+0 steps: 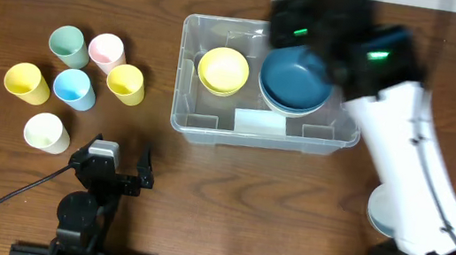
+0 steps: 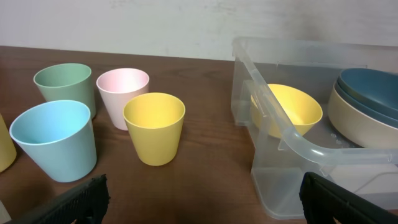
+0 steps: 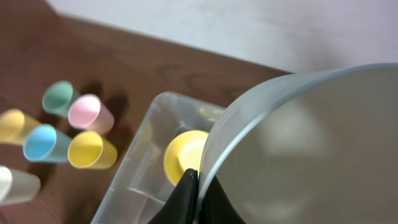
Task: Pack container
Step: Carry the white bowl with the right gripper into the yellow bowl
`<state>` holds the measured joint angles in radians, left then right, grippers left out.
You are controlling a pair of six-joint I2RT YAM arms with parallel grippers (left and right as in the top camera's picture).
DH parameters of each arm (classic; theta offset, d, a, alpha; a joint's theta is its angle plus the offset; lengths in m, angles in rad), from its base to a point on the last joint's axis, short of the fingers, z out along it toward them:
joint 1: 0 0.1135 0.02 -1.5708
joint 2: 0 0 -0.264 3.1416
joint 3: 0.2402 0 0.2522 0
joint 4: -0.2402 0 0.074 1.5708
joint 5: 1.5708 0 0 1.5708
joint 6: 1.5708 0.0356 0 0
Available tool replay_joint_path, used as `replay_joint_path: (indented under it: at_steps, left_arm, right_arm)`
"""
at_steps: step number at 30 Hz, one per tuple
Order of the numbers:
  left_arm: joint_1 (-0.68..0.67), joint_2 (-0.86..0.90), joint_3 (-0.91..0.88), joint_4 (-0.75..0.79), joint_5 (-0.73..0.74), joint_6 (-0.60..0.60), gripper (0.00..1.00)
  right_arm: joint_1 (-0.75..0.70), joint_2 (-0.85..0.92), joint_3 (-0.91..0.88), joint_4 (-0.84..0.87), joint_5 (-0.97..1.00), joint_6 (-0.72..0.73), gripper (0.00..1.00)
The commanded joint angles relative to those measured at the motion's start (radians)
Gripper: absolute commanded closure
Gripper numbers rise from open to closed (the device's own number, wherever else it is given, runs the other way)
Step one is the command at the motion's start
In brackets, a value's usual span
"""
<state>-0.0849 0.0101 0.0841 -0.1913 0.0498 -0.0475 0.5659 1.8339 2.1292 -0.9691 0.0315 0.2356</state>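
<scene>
The clear container (image 1: 183, 77) stands at the table's middle back, with a pale label on its near wall; it also shows in the left wrist view (image 2: 292, 140) and the right wrist view (image 3: 134, 158). It holds a yellow bowl (image 1: 223, 70) and a stack topped by a dark blue bowl (image 1: 296, 79). My right gripper (image 3: 198, 186) is shut on the rim of a pale grey-blue bowl (image 3: 311, 149) above the container. In the overhead view its fingers are hidden under the arm (image 1: 313, 28). My left gripper (image 2: 205, 208) is open and empty, low near the table's front left (image 1: 110, 169).
Several cups stand left of the container: green (image 1: 68, 44), pink (image 1: 106, 51), yellow (image 1: 126, 84), blue (image 1: 73, 88), another yellow (image 1: 26, 82) and white (image 1: 47, 132). A pale bowl (image 1: 380, 211) sits on the table at the right, partly under my right arm.
</scene>
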Motion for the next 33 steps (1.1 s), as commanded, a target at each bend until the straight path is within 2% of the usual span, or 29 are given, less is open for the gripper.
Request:
replay_joint_path:
  at_steps: [1,6,24,27,31,33]
  left_arm:
    - [0.006,-0.006,-0.015,-0.036,0.011,0.013,0.02]
    - [0.006,-0.006,-0.015,-0.036,0.011,0.013,0.02]
    - [0.006,-0.006,-0.015,-0.036,0.011,0.013,0.02]
    - [0.006,-0.006,-0.015,-0.036,0.011,0.013,0.02]
    - [0.006,-0.006,-0.015,-0.036,0.011,0.013,0.02]
    - [0.006,-0.006,-0.015,-0.036,0.011,0.013,0.02]
  right_arm:
    - [0.086,0.084,-0.004,0.016,0.163,-0.034,0.96]
    - [0.145,0.206,-0.004,0.047,0.182,-0.051,0.97]
    - [0.148,0.470,-0.004,0.098,0.069,-0.062,0.96]
    - [0.148,0.499,-0.004,0.106,0.067,-0.069,0.87]
    - [0.148,0.517,-0.004,0.106,0.065,-0.077,0.64]
    - [0.148,0.517,-0.004,0.105,0.065,-0.082,0.61]
